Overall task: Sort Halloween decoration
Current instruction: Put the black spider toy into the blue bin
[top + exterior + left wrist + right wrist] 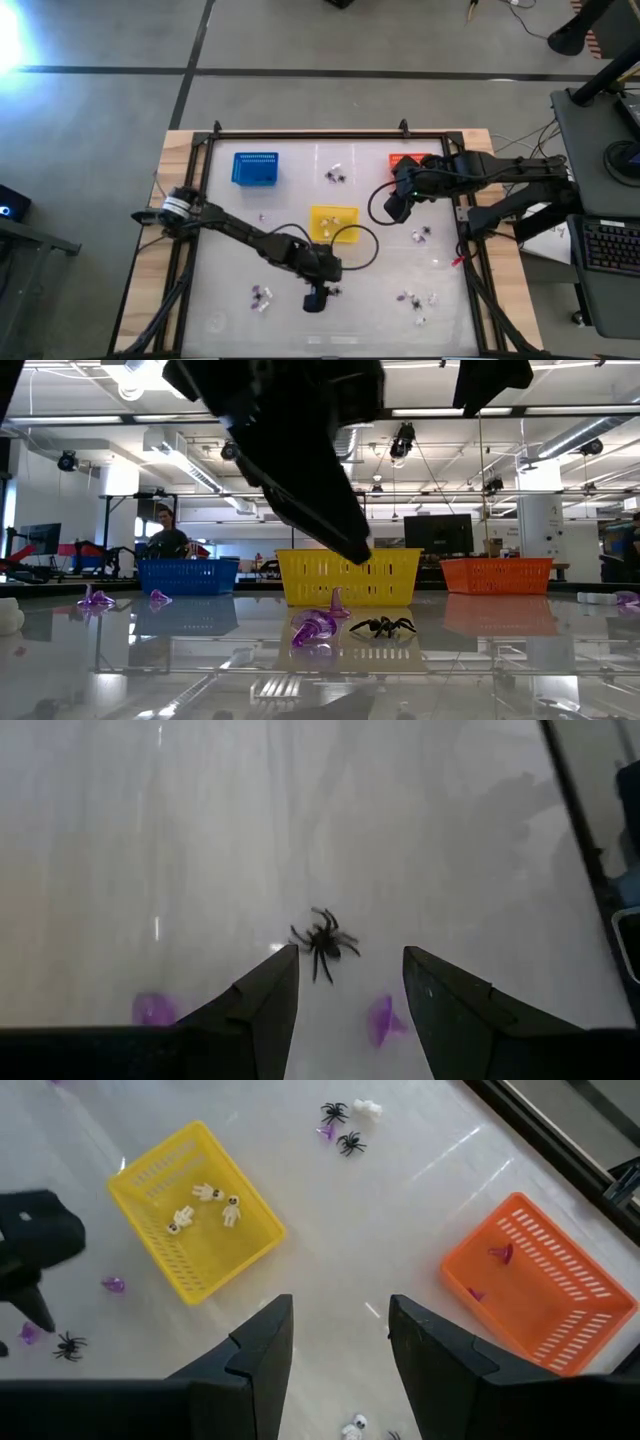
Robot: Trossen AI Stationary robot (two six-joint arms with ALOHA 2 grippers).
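My left gripper (350,954) stands open, slanting down over the table's near middle (314,303). A black spider (323,942) lies on the table just beyond its fingertips. A purple trinket (382,1018) lies between the fingers, and another (152,1010) lies beside them. Neither trinket is touched. In the low view, spider (382,626) and purple trinket (315,628) lie below the gripper. My right gripper (338,1302) hangs open, high above the table between the yellow basket (225,1270) and the orange basket (580,1335).
The yellow basket (333,209) holds white skeletons (205,1205) and the orange basket holds purple pieces (500,1253). A blue basket (255,168) stands far left. More trinkets lie scattered at the far middle (336,176), right (421,236), near right (415,299) and near left (262,295).
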